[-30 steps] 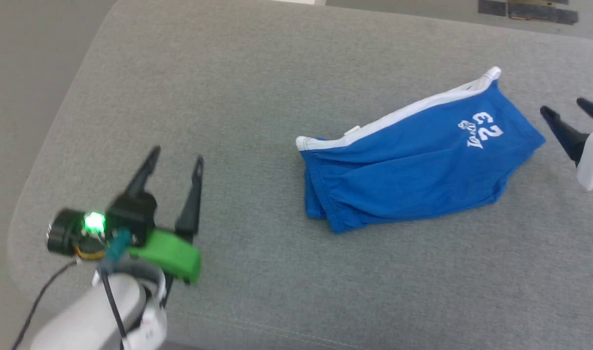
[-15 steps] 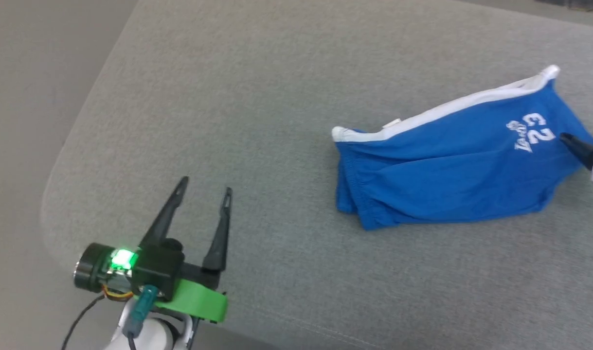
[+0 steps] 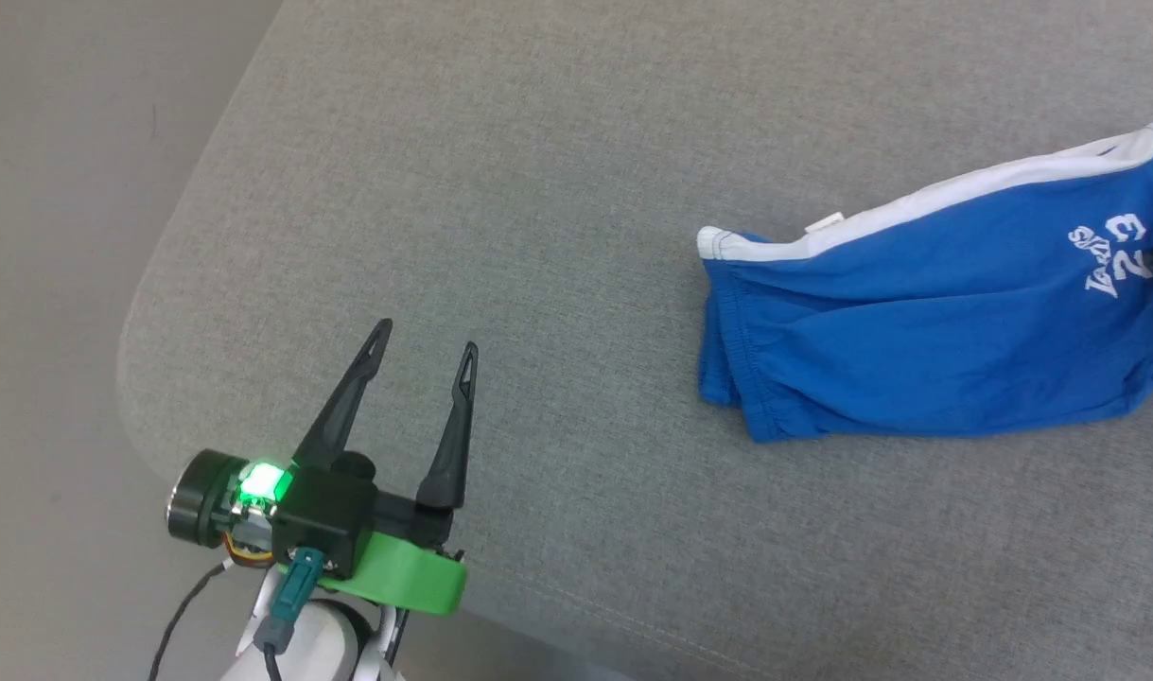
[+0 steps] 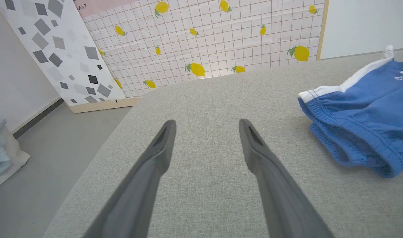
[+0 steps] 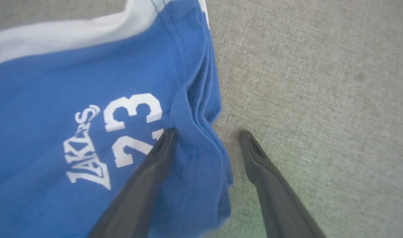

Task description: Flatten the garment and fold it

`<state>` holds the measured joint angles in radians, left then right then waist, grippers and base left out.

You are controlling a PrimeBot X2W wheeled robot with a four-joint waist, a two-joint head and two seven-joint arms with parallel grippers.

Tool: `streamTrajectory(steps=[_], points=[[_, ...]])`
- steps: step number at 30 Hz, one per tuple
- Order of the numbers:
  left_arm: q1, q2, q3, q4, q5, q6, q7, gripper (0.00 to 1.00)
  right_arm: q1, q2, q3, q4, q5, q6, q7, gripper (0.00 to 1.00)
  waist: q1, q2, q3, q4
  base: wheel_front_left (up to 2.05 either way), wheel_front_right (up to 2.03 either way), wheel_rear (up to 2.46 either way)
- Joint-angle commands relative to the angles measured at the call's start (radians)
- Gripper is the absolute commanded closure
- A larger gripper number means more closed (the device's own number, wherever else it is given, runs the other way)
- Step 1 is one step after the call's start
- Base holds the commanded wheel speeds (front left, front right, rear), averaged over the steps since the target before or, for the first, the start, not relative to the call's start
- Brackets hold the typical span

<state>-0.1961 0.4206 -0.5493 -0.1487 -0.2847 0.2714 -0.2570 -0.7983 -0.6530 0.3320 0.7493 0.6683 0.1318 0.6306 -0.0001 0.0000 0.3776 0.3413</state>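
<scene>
- Bright blue with a white side stripe and white "23" print, one pair of small athletic shorts (image 3: 935, 331) lies creased on the right part of the grey woven cushion (image 3: 538, 189).
- Two grippers: the left gripper (image 3: 428, 339) hovers near the cushion's left corner, fingers spread, well apart from the shorts.
- The right gripper (image 5: 208, 133) straddles the leg hem, fingers spread, clamping nothing.

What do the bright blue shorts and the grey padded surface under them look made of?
Bright blue white-striped shorts: soft matte knit, likely cotton or polyester; limp folds, gathered waistband. Grey padded surface: matte woven upholstery, fine flecked weave, rounded cushioned edge.
</scene>
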Motion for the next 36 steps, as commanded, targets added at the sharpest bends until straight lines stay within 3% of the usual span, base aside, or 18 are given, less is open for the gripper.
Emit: streamTrajectory(steps=[1, 2, 3, 13, 26, 36], points=[[0.018, -0.012, 0.012, 0.005, 0.011, -0.010, -0.005, 0.00, 0.050, 0.037, 0.025, 0.010, 0.003, -0.001, 0.034, 0.06, 0.0001, 0.0000, 0.006, 0.006, 0.00, 0.00, 0.00], [0.023, -0.019, 0.020, 0.009, 0.017, -0.018, -0.005, 0.00, 0.062, 0.040, 0.030, 0.000, 0.006, -0.001, 0.050, 0.70, 0.0001, 0.0000, 0.007, 0.006, 0.00, 0.00, 0.00], [0.026, -0.025, 0.026, 0.011, 0.021, -0.024, -0.005, 0.00, 0.071, 0.040, 0.033, -0.010, 0.009, -0.001, 0.061, 1.00, 0.0001, 0.0000, 0.007, 0.006, 0.00, 0.00, 0.00], [0.052, -0.060, 0.081, 0.047, 0.061, -0.094, -0.005, 0.00, 0.116, 0.049, -0.052, -0.065, 0.023, -0.001, 0.015, 1.00, 0.0001, 0.0000, -0.051, -0.025, 0.00, 0.00, 0.00], [0.101, -0.063, 0.110, 0.090, 0.070, -0.156, -0.005, 0.00, 0.319, 0.059, -0.265, -0.137, 0.026, -0.001, -0.056, 1.00, 0.0001, 0.0000, -0.180, -0.141, 0.00, 0.00, 0.00], [0.122, -0.062, 0.112, 0.099, 0.068, -0.177, -0.005, 0.00, 0.509, 0.174, -0.529, -0.198, -0.073, -0.001, -0.095, 1.00, 0.0001, 0.0000, -0.206, -0.200, 0.00, 0.00, 0.00]])
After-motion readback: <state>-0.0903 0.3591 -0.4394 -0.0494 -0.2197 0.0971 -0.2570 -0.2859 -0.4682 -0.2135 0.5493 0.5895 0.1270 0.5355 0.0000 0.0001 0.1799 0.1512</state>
